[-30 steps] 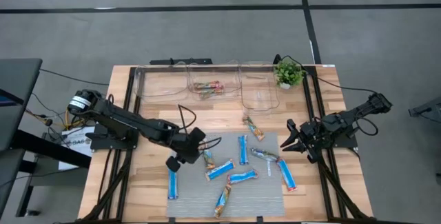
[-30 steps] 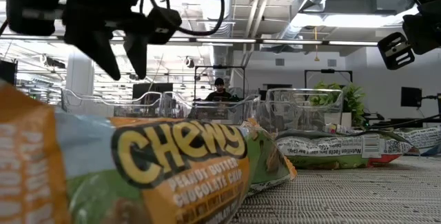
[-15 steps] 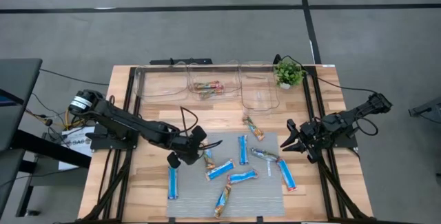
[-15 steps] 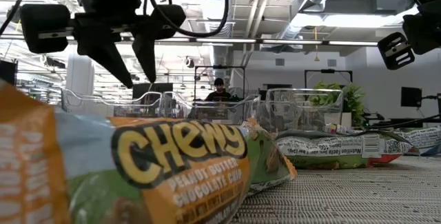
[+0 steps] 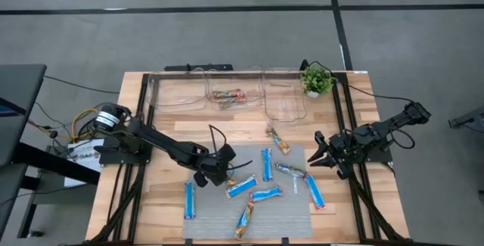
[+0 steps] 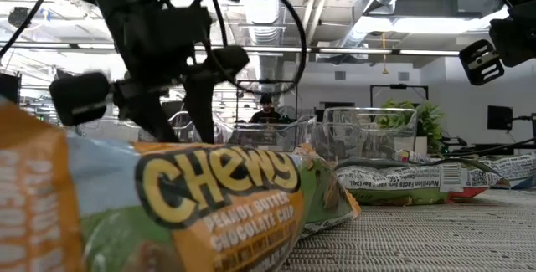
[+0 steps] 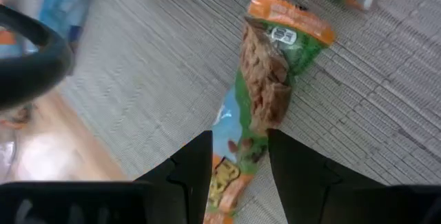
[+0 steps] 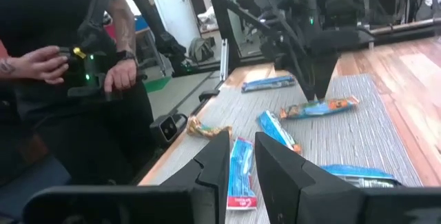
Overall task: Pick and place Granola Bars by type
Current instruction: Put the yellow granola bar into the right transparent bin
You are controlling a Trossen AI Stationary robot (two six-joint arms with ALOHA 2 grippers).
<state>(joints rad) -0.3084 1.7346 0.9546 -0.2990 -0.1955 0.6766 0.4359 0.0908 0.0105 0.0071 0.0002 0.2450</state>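
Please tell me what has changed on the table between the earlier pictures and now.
The left gripper has moved right along the mat and come down over the green-and-orange bar at the mat's left part. Its jaws stand open on either side of that bar and have not closed on it. The right gripper stayed slightly open beside the mat, holding nothing. The other bars and the bins did not move.

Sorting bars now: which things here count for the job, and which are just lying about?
For the job:
- orange-green bar under the left hand, which is open
- blue bars on the mat
- bar already in the middle bin
- clear bins

Lying about:
- potted plant
- right hand, slightly open, waiting by the mat's right edge
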